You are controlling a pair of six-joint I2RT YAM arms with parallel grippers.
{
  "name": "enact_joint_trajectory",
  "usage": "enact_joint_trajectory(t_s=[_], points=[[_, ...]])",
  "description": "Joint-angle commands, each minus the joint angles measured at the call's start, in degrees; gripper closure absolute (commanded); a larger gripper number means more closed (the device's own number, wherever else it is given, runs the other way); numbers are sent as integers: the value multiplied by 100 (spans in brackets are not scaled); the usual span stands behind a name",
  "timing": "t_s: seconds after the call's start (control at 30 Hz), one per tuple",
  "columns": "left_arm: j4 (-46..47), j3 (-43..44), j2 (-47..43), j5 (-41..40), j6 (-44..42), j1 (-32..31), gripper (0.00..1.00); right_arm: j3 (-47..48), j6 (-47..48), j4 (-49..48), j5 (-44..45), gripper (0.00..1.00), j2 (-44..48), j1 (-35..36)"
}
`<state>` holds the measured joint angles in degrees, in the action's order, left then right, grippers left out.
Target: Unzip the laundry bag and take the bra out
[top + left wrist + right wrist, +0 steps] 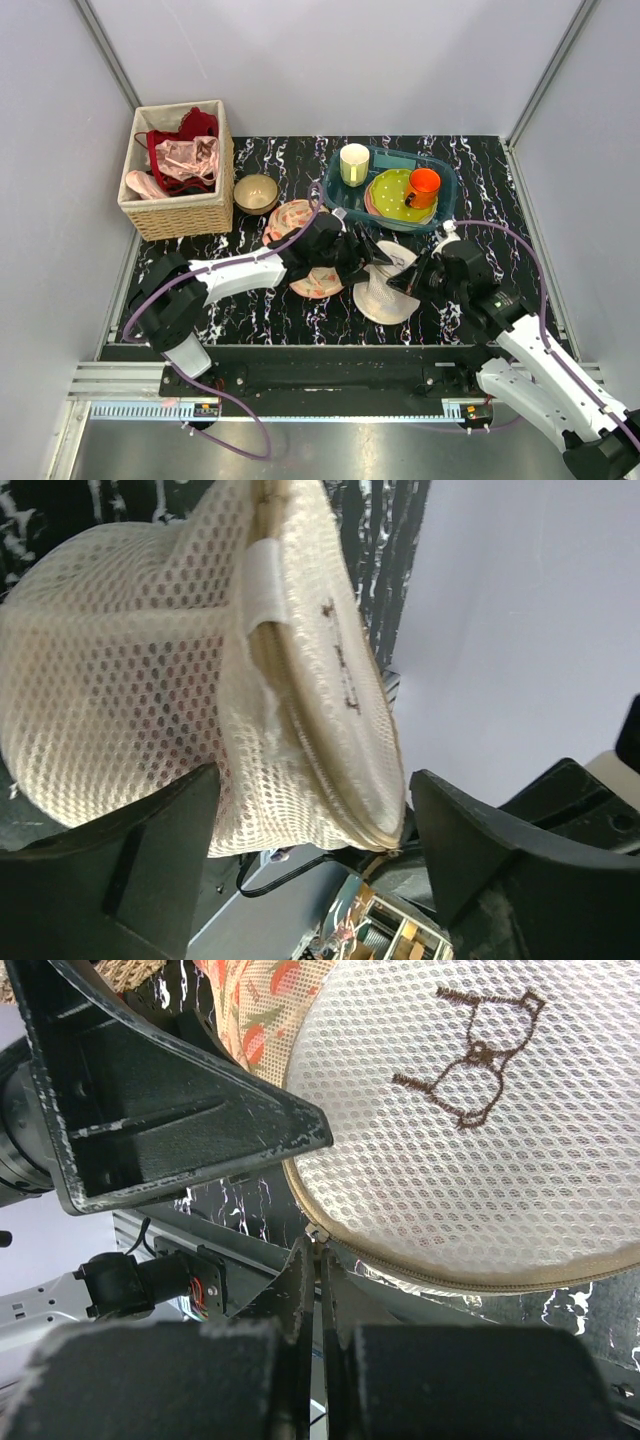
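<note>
The white mesh laundry bag (385, 292) stands tilted on its edge at the table's middle front. In the left wrist view the bag (150, 680) fills the space between my fingers, with its zipped rim toward the right finger. My left gripper (367, 256) (315, 773) is closing on the bag's thick body. In the right wrist view the bag's flat face (480, 1140) shows a brown stitched bra. My right gripper (412, 280) (322, 1252) is shut on the zip pull (318, 1232) at the rim's lower edge. The zip looks closed. The bra is hidden.
A wicker basket (150, 215) with red and pink garments stands at the back left, with a small bowl (256, 192) beside it. A teal tray (445, 170) at the back holds a green spotted plate (392, 196), a yellow cup (354, 163) and an orange mug (423, 186). A peach floral cloth (292, 215) lies under the left arm.
</note>
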<state>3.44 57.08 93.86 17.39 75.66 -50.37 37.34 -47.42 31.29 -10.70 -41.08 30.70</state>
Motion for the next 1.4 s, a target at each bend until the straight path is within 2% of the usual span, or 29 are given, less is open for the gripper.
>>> enact_joint_trajectory(t_s=[0.0, 0.03, 0.1, 0.13, 0.17, 0.3, 0.43, 0.6, 0.67, 0.73, 0.8, 0.83, 0.87, 0.93, 1.0, 1.13, 1.27, 1.37], points=[[631, 321, 26, 80, 221, -17, 26, 10, 48, 53, 50, 100, 153, 6], [649, 365, 70, 89, 195, -25, 31, 1, 49, 70, 59, 100, 153, 15], [518, 444, 176, 89, 81, 27, 74, 53, 127, 210, 129, 100, 153, 24], [387, 558, 263, 168, 11, 71, 90, 71, 154, 307, 173, 100, 179, 24], [237, 585, 273, 256, -42, 193, 100, 89, 189, 560, 252, 100, 214, 15], [-185, 567, -95, 117, -410, 466, 100, -60, 190, 1317, 971, 100, 635, 6], [-1246, 1102, -237, -104, -1191, 747, 100, -350, -320, 1301, 631, 100, 1136, 6], [-1829, 2400, 393, -438, -1887, 783, 100, -544, -611, 888, 69, 100, 1138, 24], [-2267, 2937, 684, -473, -2238, 774, 92, -448, -558, 809, 59, 100, 1041, 15], [-2863, 3702, 1124, -482, -2519, 783, 91, -272, -479, 739, 15, 100, 945, 15], [-3121, 3994, 1265, -360, -2643, 783, 84, -114, -312, 554, -11, 100, 909, 24], [-3209, 4013, 1179, -333, -2696, 774, 76, -52, -286, 528, 41, 100, 857, 15], [-3227, 3961, 1082, -324, -2714, 774, 49, -8, -242, 467, 85, 100, 821, 15], [-3332, 3715, 643, -463, -2741, 774, 27, 98, -250, 361, 182, 100, 637, 24], [-3656, 3548, 292, -1078, -2548, 757, 9, 98, -259, 203, 33, 100, 470, 24], [-3710, 3092, -542, -1317, -2214, 652, 8, 10, -365, -342, -64, 100, 417, 24], [-3527, 2529, -755, -1133, -1661, 151, 12, 115, -242, -351, -46, 100, 110, 15], [-2948, 1828, -738, -826, -818, -87, 14, 45, -259, -518, -151, 100, 47, 15]])
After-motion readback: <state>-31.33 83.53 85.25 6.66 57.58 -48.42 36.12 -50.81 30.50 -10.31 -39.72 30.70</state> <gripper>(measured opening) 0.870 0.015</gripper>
